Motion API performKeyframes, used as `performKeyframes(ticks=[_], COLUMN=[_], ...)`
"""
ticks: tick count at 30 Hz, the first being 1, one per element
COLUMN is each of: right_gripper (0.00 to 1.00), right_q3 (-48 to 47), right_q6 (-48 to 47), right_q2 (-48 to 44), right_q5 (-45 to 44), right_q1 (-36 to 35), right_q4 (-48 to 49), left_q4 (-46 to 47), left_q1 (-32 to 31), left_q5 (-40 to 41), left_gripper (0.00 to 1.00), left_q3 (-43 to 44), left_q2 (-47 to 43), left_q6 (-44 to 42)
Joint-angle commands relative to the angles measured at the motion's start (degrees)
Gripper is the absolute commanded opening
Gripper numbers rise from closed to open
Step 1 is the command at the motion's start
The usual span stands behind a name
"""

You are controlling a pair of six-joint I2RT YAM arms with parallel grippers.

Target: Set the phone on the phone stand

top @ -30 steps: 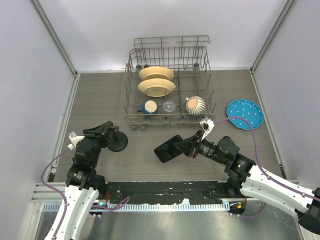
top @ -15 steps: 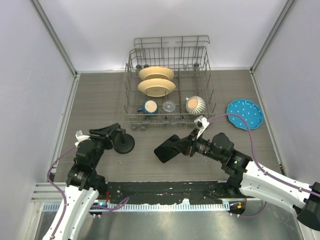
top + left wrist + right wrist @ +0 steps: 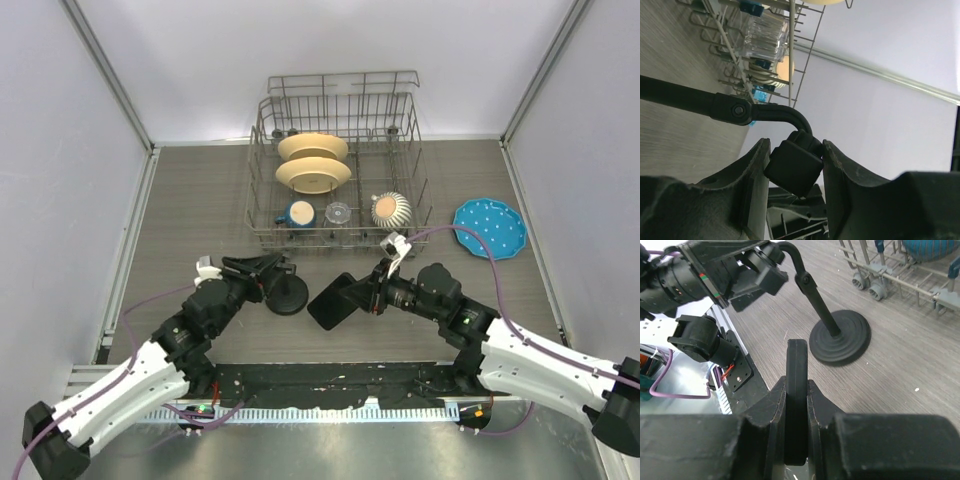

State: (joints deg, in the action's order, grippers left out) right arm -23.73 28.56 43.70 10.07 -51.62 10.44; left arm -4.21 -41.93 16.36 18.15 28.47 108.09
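stand (image 3: 287,297) closer; phone (image 3: 333,302) between right jaws

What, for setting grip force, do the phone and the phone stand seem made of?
The phone: smooth black, rounded edge, probably glass or plastic; the dark shell gives no surer sign. The phone stand: matte black, its disc base ringed with concentric ridges, likely moulded plastic or coated metal.

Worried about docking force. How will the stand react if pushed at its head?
Probably tippy alone: the stand has a thin stem over a small disc base. Its hinged neck may fold. The left gripper clamping its head should steady it.
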Motion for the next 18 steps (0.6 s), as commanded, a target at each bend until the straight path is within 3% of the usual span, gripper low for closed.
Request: performKeyframes(ticks=[1,7,10,11,13,16,18], right_gripper=[0.01,0.01,0.01,0.01,0.01,0.01,0.01], right_q3=[-4.49,-5.19,-6.77,-7.47,-8.26,-10.11,-11.16], right_q6=[-1.92,-4.11,-5.7,-6.84,-8.07,-10.09,-11.06], right_q2=[-4.5,-7.4,-7.75,-7.76,-7.67,-7.32,-6.79], right_q5=[-2.33,-2.6,-1.98,-1.11,0.04,1.88,3.63], right_q1=[-0.06,-0.06,-0.06,-0.06,0.02,-0.06,-0.06], right_q4=[1.79,-3.48,-7.09,-7.88,-10.08,-13.6,-14.91], left_q4=[13.24,22.48,22.41,20.83,13.64,1.96,-8.38], left_q1=[-3.68,-6.14,-6.14,-6.14,-6.14,-6.06,-6.06], left_q5=[8.41,9.92,7.29,6.41,4.48,1.93,0.26], left_gripper=[0.0,0.01,0.34,0.52,0.67,0.99,1.0], left_q3=[-2.24,-2.59,-3.21,-3.21,-2.6,-2.42,-1.72], left_q2=[6.23,12.74,11.8,10.92,8.2,0.82,-4.81], left_q6=[4.05,3.35,3.09,3.09,2.21,1.59,0.9])
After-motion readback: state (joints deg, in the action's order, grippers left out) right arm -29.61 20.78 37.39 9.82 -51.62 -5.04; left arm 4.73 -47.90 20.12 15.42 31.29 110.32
